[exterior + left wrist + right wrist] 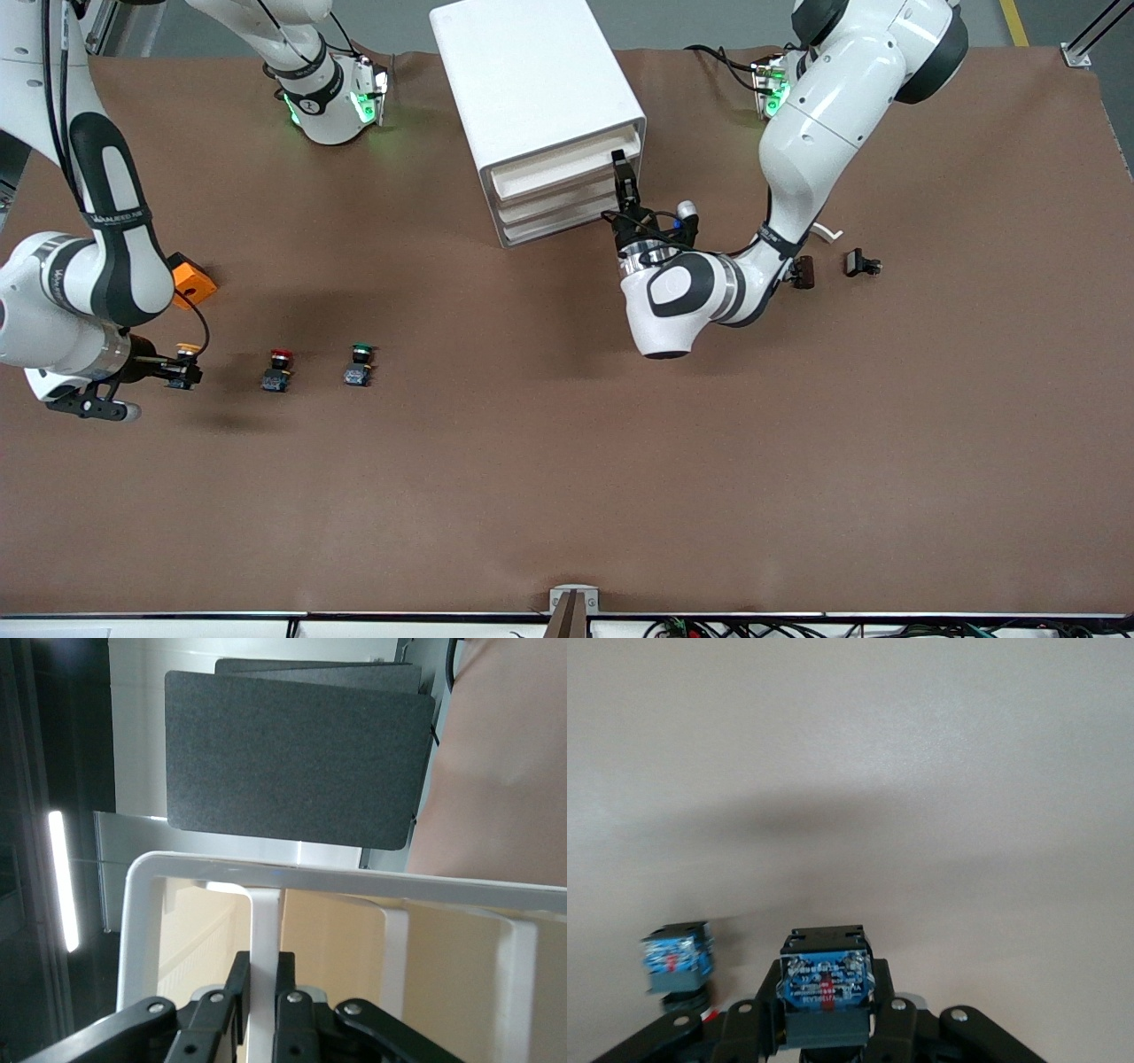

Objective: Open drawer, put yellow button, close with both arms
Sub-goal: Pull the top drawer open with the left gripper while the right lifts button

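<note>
The white cabinet [532, 71] stands at the robots' edge of the table, and its top drawer [567, 162] sits about flush with the cabinet front. My left gripper [618, 161] is at that drawer's front. In the left wrist view it [263, 979] is shut on a white upright rib of the drawer [264, 921]. My right gripper [184, 372] is at the right arm's end of the table, shut on the yellow button [187, 352]. The button's blue base [826, 979] shows between the fingers [769, 992]. I cannot tell whether the button rests on the table.
A red-capped button [281, 369] [675, 958] and a green-capped button [359, 363] stand in a row beside the yellow one. An orange block [195, 282] lies by the right arm. Two small black parts [803, 271] [859, 263] lie toward the left arm's end.
</note>
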Robot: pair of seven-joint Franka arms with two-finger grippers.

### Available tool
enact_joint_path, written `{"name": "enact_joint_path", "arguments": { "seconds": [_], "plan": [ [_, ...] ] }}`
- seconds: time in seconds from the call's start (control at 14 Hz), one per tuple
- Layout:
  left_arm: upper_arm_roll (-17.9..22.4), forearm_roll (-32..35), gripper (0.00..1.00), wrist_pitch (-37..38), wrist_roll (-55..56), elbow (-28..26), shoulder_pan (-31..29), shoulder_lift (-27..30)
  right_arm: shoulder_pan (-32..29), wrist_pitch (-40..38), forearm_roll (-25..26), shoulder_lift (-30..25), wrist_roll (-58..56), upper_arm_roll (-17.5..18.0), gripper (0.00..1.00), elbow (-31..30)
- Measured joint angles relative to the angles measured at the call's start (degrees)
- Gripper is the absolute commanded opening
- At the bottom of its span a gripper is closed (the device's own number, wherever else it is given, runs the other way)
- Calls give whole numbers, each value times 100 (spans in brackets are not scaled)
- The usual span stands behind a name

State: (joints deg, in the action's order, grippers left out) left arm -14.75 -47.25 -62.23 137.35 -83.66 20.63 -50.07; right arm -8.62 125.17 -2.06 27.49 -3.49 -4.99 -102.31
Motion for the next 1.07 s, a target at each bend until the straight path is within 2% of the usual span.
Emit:
{"name": "enact_joint_path", "arguments": {
  "seconds": [0.43, 0.71, 1.07],
  "plan": [
    [78, -5, 13, -13, 2, 169, -295, -1, 304, -1734, -1, -96, 825, 31, 0, 1012],
    [98, 3, 13, -19, 11, 224, -388, -5, 744, -2563, -72, -523, 1859, 50, 0, 1145],
    [114, 20, 13, -45, 31, 447, -724, -20, 1729, -3459, -241, -1231, 3734, 84, 0, 1164]
  ]
}}
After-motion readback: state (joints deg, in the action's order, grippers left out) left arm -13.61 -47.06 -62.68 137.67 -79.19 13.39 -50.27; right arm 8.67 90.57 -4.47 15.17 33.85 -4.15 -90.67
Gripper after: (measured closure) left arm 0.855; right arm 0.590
